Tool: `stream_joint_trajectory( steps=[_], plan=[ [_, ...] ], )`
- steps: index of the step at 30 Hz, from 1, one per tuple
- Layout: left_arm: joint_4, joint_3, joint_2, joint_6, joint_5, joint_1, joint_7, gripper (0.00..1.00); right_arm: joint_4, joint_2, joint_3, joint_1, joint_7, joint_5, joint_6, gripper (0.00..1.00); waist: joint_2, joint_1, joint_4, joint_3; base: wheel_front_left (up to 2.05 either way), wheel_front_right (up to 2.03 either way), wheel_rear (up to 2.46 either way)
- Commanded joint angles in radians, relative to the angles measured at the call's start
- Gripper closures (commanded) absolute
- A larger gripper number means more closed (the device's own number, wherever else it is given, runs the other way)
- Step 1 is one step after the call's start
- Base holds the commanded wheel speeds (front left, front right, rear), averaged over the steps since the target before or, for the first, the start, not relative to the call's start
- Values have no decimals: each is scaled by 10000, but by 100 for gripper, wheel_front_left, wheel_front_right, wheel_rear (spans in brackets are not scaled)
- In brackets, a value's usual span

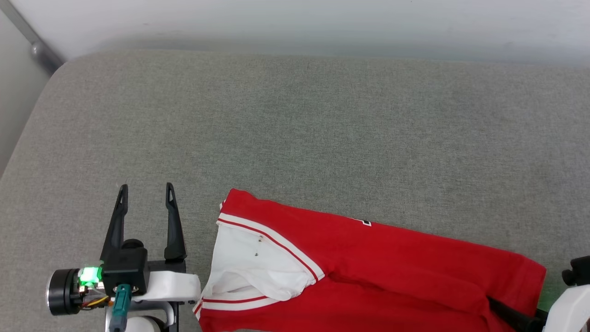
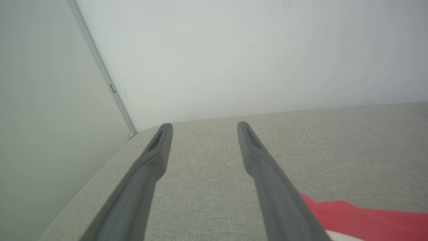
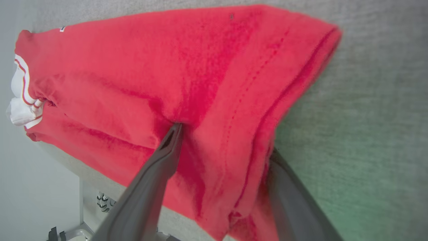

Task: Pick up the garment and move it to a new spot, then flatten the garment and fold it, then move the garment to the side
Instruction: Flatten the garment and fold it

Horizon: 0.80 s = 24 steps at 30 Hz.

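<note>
The garment [image 1: 392, 258] lies folded into a long red band near the front edge of the grey cushion [image 1: 295, 124], white sleeve and striped trim at its left end. A small bit of lettering peeks out at its far edge. My left gripper [image 1: 146, 189] is open, empty and just left of the sleeve; in the left wrist view its fingers [image 2: 204, 125] point at the wall, with the garment [image 2: 361, 214] at the lower right. My right gripper [image 3: 224, 142] stands open astride the garment's [image 3: 133, 67] right end, one finger on top, the other at the hem's edge.
A pale wall [image 1: 322, 23] runs along the back of the cushion. A metal strip [image 1: 39, 48] slants down the back left corner. The cushion's rounded left edge [image 1: 18, 147] drops off beside my left arm. Bare grey fabric stretches behind the garment.
</note>
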<state>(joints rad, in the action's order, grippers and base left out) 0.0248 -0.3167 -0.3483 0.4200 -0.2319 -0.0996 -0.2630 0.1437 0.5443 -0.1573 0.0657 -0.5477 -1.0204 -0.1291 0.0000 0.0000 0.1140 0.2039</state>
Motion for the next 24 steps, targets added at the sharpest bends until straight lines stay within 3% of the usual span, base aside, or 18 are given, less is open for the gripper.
stream_joint_trajectory(
  steps=[1, 2, 11, 24],
  plan=[
    [27, 258, 227, -141, 301, 206, -19, 0, 253, -419, -633, 102, -260, -85, -27, 51, 0, 0, -5, -22, 0, 0, 0],
    [42, 368, 358, -217, 461, 318, -19, 0, 282, -382, -676, 4, -205, -58, -27, 100, 0, 0, -10, -49, 0, 0, 0],
    [166, 1001, 1151, -712, 1624, 1092, -20, 0, 456, 500, -269, -472, 210, -175, -10, 100, 0, 0, -61, -487, 0, 0, 0],
    [25, 1406, 1453, -1092, 2106, 1885, -20, 0, 1206, 1938, 1000, -188, -138, -40, -11, 100, 0, 0, -201, -1059, 0, 0, 0]
  ],
)
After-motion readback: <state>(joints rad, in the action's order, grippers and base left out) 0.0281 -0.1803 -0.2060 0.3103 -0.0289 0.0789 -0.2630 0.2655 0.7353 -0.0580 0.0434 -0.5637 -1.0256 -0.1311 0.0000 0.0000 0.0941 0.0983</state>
